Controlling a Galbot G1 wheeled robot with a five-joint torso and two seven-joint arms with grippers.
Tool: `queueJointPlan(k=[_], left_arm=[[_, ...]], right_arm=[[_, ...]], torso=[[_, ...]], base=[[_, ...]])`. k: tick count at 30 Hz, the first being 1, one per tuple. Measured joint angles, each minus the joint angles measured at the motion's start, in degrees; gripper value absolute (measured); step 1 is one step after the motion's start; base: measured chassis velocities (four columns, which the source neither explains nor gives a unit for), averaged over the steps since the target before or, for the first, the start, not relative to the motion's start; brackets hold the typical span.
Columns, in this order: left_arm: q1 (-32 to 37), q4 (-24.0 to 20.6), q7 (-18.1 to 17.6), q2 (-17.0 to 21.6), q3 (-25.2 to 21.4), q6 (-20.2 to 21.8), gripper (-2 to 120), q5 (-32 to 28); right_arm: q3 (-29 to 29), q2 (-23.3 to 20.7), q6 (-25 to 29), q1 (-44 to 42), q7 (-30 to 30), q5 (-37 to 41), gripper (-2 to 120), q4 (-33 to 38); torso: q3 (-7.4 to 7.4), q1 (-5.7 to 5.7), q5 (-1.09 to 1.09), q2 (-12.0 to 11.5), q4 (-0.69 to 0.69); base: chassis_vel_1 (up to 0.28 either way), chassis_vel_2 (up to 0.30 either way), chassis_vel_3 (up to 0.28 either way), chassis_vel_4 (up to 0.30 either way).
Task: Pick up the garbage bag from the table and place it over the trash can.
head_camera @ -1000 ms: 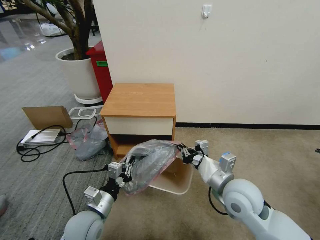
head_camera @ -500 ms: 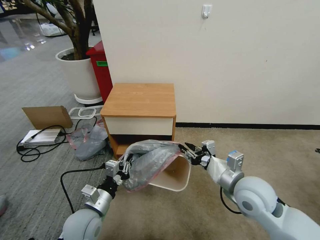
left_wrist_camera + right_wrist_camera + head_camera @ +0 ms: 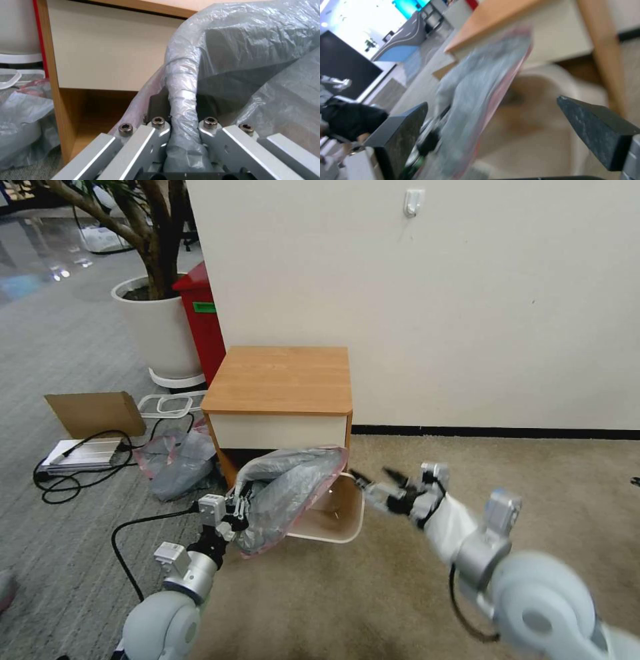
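1. The left gripper [image 3: 235, 507] is clamped on the garbage bag [image 3: 290, 490]; the bag hides its fingertips.
2. The bag covers half the tilted trash can [image 3: 337, 513], below the table [image 3: 280, 380].
3. The right gripper [image 3: 375, 480], jaws wide apart and empty, is beside the can; it looks blurry.

Left gripper [image 3: 184, 140] is clamped on a twisted bit of the garbage bag [image 3: 246, 57], table [image 3: 110, 50] right behind.

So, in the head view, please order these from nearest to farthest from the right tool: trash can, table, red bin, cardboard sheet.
From the right tool:
1. Trash can, just left of it.
2. Table, behind-left.
3. Red bin, beside the plant pot.
4. Cardboard sheet, far left on the floor.
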Motion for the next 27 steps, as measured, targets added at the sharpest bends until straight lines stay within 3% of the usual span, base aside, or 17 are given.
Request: queueJointPlan(k=[14, 27], left_arm=[[1.42, -1.95, -0.1, -0.69, 2.21, 0.24, 5, 1.25], [2.58, -3.17, 0.67, -1.07, 4.03, 0.24, 5, 2.24]], right_arm=[[-7.68, 6.73, 0.22, 2.19, -2.9, -6.53, 100, -6.02], [-9.78, 10.33, 1.04, 5.62, -4.42, -8.03, 100, -11.56]], torso=[[0.0, 0.0, 0.01, 0.0, 0.02], [0.0, 0.0, 0.01, 0.0, 0.01]], base=[[0.0, 0.0, 0.0, 0.0], [0.0, 0.0, 0.0, 0.0]])
